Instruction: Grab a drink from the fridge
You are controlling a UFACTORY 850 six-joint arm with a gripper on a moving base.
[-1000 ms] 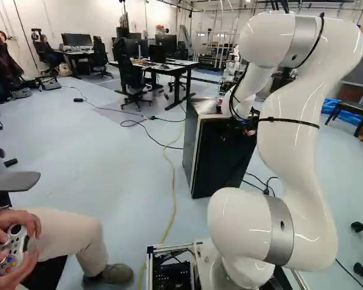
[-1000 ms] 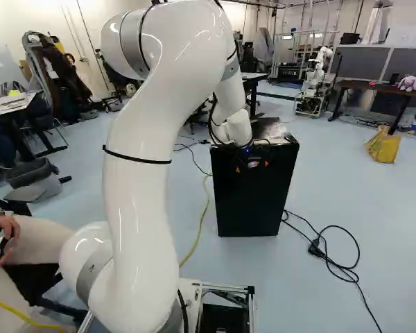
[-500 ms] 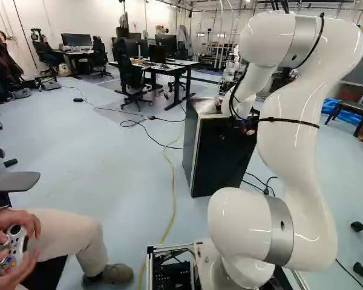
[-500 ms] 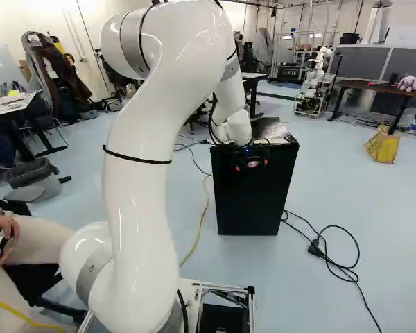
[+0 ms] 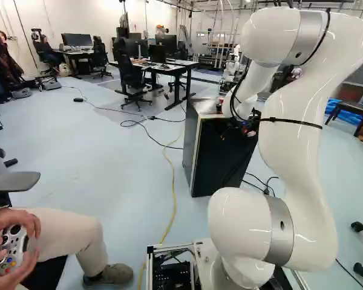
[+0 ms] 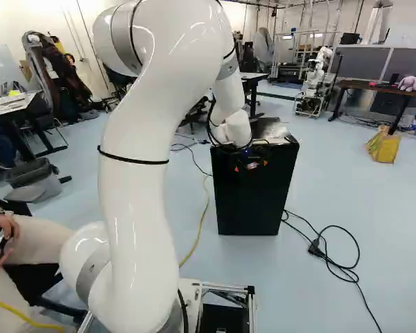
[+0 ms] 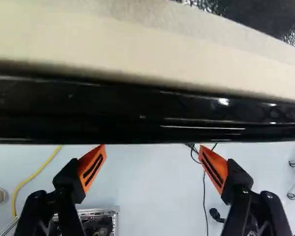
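Observation:
Against the upper front of the black fridge (image 5: 221, 160) (image 6: 253, 198), my gripper (image 6: 252, 165) points down, its orange pads showing in the right base view. From the wrist, the gripper (image 7: 152, 148) stands open, nothing between its pads (image 7: 92, 168). The fridge's glossy black front edge (image 7: 147, 110) runs across just ahead of both fingertips, with a cream strip and the speckled dark top beyond it. Whether the door stands ajar I cannot tell. No drink inside the fridge is visible.
A small red and dark object (image 5: 219, 104) and clear wrapping (image 6: 276, 131) are on the fridge top. Cables (image 6: 326, 255) lie right of the fridge, a yellow cable (image 5: 173, 187) left. A seated person's hands hold a controller (image 5: 13, 244). Another robot (image 6: 315, 80) stands behind.
The arm's upper part has shifted back slightly, and the gripper has moved a little at the fridge's upper front. Base and fridge look unmoved.

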